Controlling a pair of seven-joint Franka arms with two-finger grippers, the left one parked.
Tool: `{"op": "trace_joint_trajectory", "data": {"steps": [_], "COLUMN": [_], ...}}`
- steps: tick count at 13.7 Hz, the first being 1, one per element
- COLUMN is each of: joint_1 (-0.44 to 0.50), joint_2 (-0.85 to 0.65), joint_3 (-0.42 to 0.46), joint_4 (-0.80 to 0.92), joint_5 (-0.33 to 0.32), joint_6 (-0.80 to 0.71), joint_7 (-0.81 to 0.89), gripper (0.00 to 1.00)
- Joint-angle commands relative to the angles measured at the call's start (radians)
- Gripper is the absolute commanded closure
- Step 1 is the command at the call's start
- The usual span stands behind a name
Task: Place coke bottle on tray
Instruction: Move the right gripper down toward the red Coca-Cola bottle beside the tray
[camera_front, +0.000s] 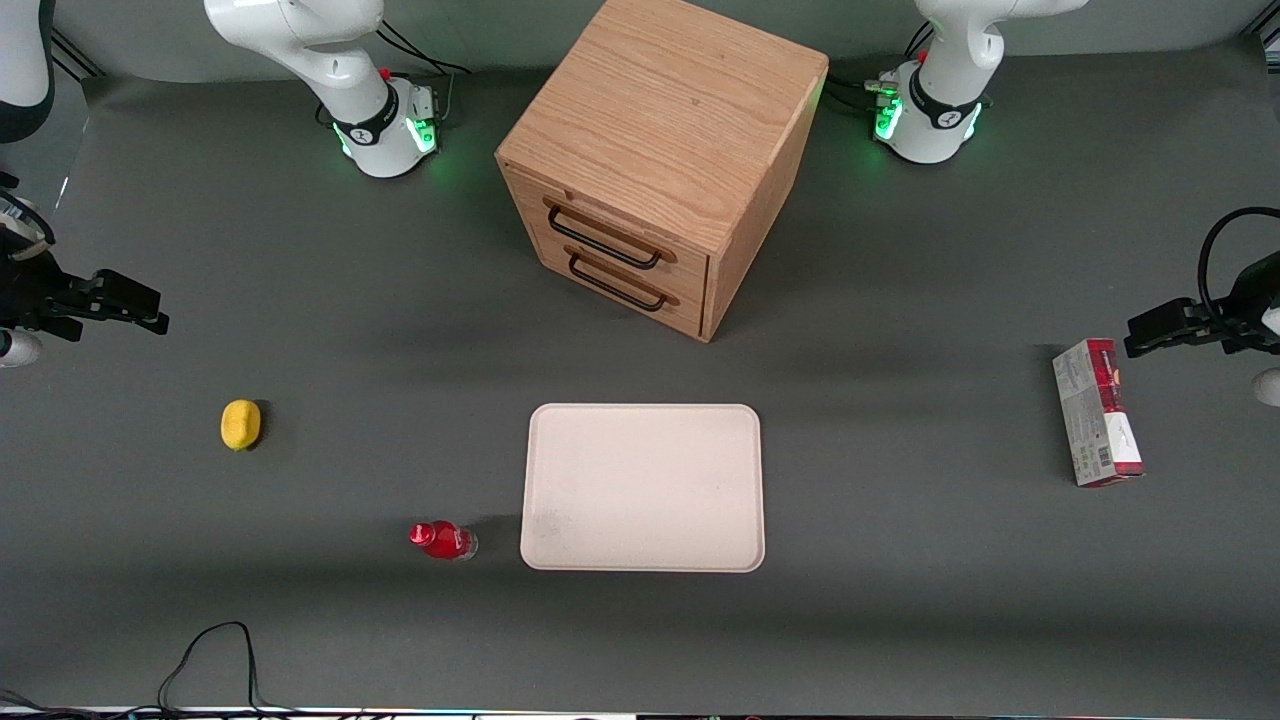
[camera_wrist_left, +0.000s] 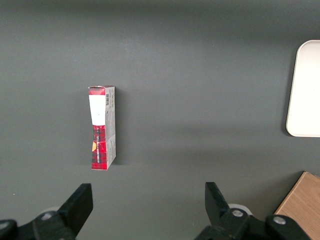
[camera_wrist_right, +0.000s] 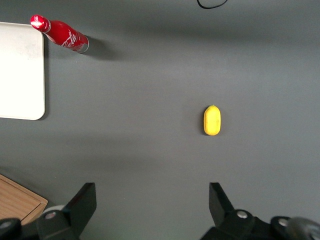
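Front view shows the bottle (camera_front: 443, 540) standing on the bench (camera_front: 900, 620) just beside the tray (camera_front: 642, 487), near that tray's front corner. The gripper (camera_wrist_right: 152, 210) hangs high at the working arm's end, jaws open and empty. It should drop over the bottle, apparently upright, and clamp the body below the cap. A lemon (camera_front: 240, 424) lies near the approach; cabinet (camera_front: 660, 160) and carton (camera_front: 1097, 412) stay clear.

White script lettering runs along the red coke bottle (camera_wrist_right: 64, 36), only partly legible, ending in what looks like "ola". The carton (camera_wrist_left: 102, 128) carries a barcode and small print too fine to read. No other text is legible anywhere.
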Motion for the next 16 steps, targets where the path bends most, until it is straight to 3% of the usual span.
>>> {"op": "trace_joint_trajectory", "data": {"steps": [1,7,12,16], "joint_1": [0.014,0.025,0.155,0.175], "joint_2": [-0.008,0.052,0.327,0.558], "joint_3": [-0.015,0.000,0.006,0.078], "joint_4": [0.003,0.068,0.413,0.671], "joint_5": [-0.001,0.013,0.010,0.009], "joint_6": [-0.019,-0.020,-0.022,-0.025], "joint_7": [0.021,0.024,0.080,0.183], "gripper": [0.00,0.00,0.00,0.00]}}
